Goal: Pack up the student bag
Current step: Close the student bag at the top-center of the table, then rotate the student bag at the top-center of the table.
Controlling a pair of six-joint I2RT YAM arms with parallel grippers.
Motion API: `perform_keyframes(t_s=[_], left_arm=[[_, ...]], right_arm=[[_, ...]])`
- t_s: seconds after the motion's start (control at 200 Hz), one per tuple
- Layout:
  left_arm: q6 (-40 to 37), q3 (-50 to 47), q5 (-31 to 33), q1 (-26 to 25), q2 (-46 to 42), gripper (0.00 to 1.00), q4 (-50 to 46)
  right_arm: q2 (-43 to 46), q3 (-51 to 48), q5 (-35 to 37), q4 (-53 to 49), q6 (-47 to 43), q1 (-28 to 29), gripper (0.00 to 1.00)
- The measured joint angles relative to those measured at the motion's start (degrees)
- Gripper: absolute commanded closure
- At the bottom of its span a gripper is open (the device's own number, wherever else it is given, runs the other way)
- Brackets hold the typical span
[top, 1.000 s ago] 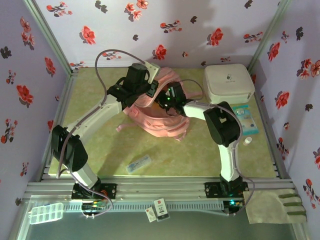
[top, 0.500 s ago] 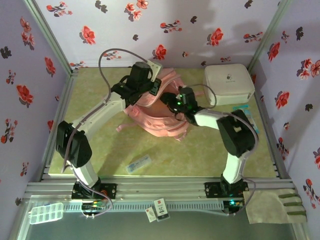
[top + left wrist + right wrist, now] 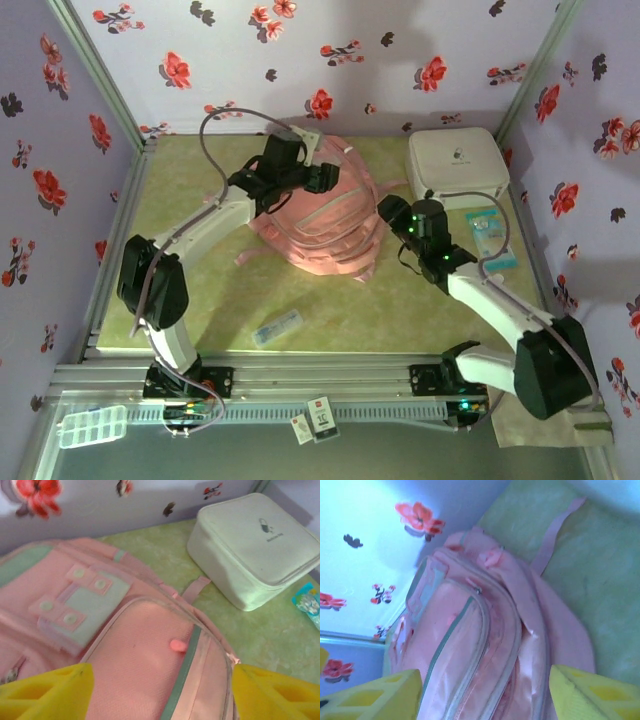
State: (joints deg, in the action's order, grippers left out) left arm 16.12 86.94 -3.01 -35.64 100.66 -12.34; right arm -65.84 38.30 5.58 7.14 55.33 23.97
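The left claw [image 3: 322, 176] hangs over the far end of the bag [image 3: 318, 218], released. Its yellow fingers [image 3: 45, 692] stand wide apart with nothing between them. In the left wrist view the bag's paler front pocket with its zip lies right below this claw, flat on the green tabletop [image 3: 200, 290]. Ahead of it and off to its right sits a white case [image 3: 255, 545], apart from the bag, with a loose pink strap [image 3: 196, 587] lying in the gap between the two. A blue packet [image 3: 307, 602] shows past the case's near corner.

The right claw [image 3: 393, 208] is just off the bag's right side, released as well, its fingers [image 3: 375, 695] spread and empty. The bag fills the space ahead of it, zips and pockets turned toward it. From above, the case lies beyond this claw and the packet to its right.
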Motion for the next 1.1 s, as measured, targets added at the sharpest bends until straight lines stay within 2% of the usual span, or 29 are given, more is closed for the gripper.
perform_keyframes(t_s=[0.17,0.335,0.45,0.595,0.8,1.095], left_arm=[[8.41,-9.22,-0.04,5.57,-4.83,0.18,0.5],[18.18,-18.18,-2.23,14.27,-7.96,0.23,2.14],[24.06,-25.05,-5.51,18.45,-8.28,0.25,5.25],[28.81,-31.06,-9.75,20.02,-8.28,0.31,8.35],[33.83,-32.11,-15.74,21.31,-6.93,0.58,15.13],[37.55,-32.26,-19.21,22.23,-2.29,0.64,19.69]], right_arm=[[-0.79,3.23,1.73,-5.64,-5.42,0.46,0.26],[-6.97,6.69,0.0,-7.54,-8.41,3.17,0.26],[-10.95,7.61,-1.79,-7.76,-8.9,4.94,0.27],[-14.97,8.61,-4.5,-8.22,-8.87,5.95,0.27],[-18.84,10.23,-7.1,-8.31,-8.83,6.6,0.31],[-19.71,10.32,-8.41,-8.26,-8.83,7.06,0.34]])
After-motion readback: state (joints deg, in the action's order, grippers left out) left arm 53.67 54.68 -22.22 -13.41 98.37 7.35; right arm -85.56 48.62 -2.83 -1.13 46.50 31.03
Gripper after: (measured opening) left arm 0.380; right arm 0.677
